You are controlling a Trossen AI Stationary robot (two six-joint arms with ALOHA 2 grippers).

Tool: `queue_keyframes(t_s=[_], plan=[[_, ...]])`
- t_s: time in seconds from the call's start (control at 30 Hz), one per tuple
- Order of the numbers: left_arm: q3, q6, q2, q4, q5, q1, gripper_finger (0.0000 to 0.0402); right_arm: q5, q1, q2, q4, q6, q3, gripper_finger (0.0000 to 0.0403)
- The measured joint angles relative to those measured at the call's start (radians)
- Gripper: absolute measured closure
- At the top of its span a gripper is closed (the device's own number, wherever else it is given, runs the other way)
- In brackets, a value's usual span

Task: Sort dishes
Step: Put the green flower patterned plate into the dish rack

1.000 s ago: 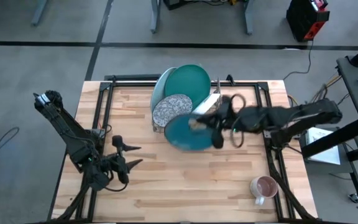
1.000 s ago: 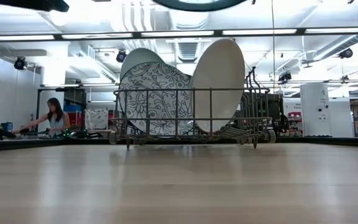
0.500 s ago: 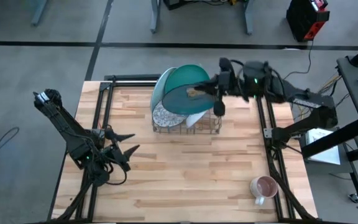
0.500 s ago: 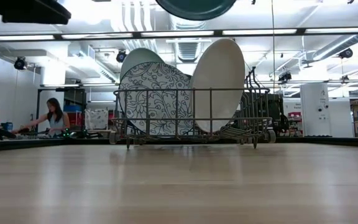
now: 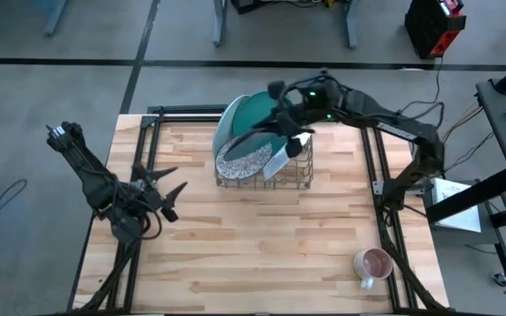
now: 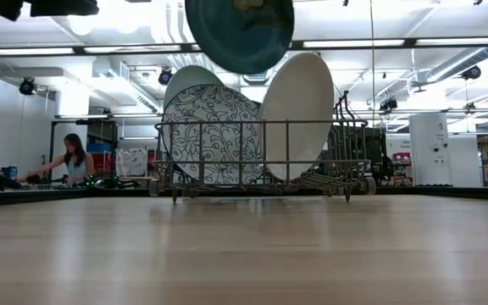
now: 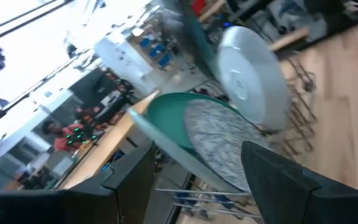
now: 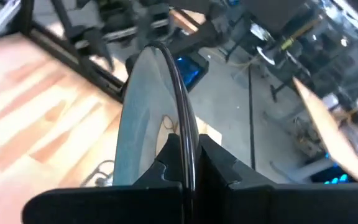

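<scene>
- Dark teal glaze, glossy and plain: the teal plate [image 6: 239, 32] is pinched by its rim between my right gripper [image 8: 189, 163] fingers, held in the air above the wire rack [image 6: 265, 161].
- It stands nearly on edge, its face turned toward the table's near side, rim running away from my fingertips.
- A second ago it lay almost flat, lower and nearer the table's middle; it has since swung back over the rack.
- Below sit the speckled dish [image 6: 210, 135], mint plate [image 6: 189, 80] and white plate [image 6: 297, 114].
- My left gripper [image 5: 158, 186] waits far off, fingers spread, holding nothing.
</scene>
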Motion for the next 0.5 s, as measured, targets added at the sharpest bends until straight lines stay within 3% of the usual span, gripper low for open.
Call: queue_keyframes(t_s=[0.17,0.5], plan=[[-0.009,-0.014,-0.048,-0.001,-0.024,0.000,0.0172,-0.011,-0.003,0.111,-0.084,-0.135,0.091,0.0395],[-0.013,-0.058,-0.036,0.000,-0.024,0.000,0.0172,-0.027,-0.001,0.283,-0.252,-0.247,0.234,0.0395]])
